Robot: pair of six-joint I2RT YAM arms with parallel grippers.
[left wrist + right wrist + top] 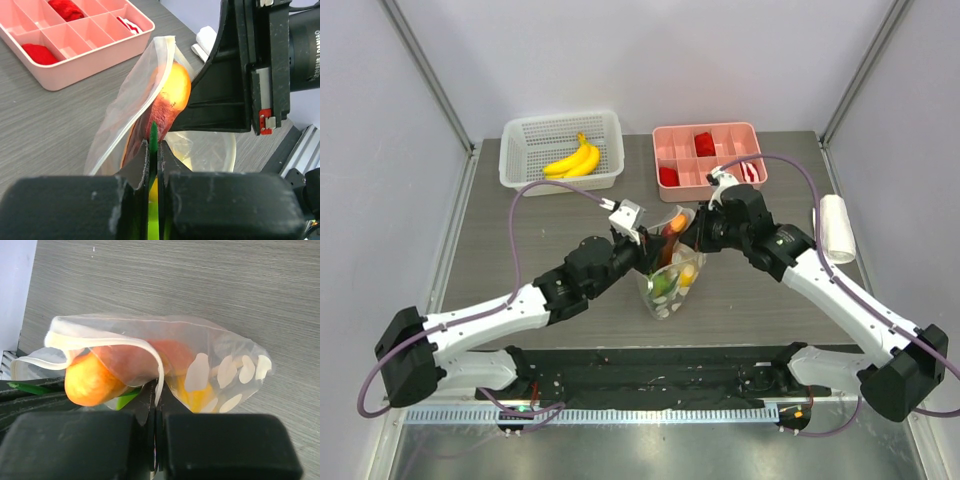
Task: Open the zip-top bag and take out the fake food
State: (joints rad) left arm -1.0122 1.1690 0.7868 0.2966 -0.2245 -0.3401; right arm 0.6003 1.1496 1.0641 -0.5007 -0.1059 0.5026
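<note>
Bases of the left arm [480,335] and right arm [840,290] stand at the near edge of the grey wood-grain surface [520,250]; both arms reach inward and meet mid-surface at the zip-top bag [670,295].

Left end effector [154,150]: fingers pressed together on a thin green piece at the bag's mouth; it shows in the slit between them.

Right end effector [156,387]: fingers together, clamped on the white zip strip of the bag's lip; the two end effectors face each other closely across the bag's mouth.

Bag: upright, mouth uppermost and parted; whether its dotted lower end rests on the surface or hangs just above it cannot be told.

Contents: a long orange-and-maroon sausage-like piece [172,95], its orange tip protruding from the mouth; lower down, behind the white dots, a green piece [663,286] and a yellow piece [197,396].

Right margin: a white roll [835,228] lies beside the right forearm, well apart from the bag.

Far left: a white perforated basket [520,170] holding yellow bananas [572,160].

Far right: a pink divided tray [758,165], near the basket but not touching it; red blocks [705,143] occupy some compartments; a red-and-white piece lies in a right-hand compartment.
</note>
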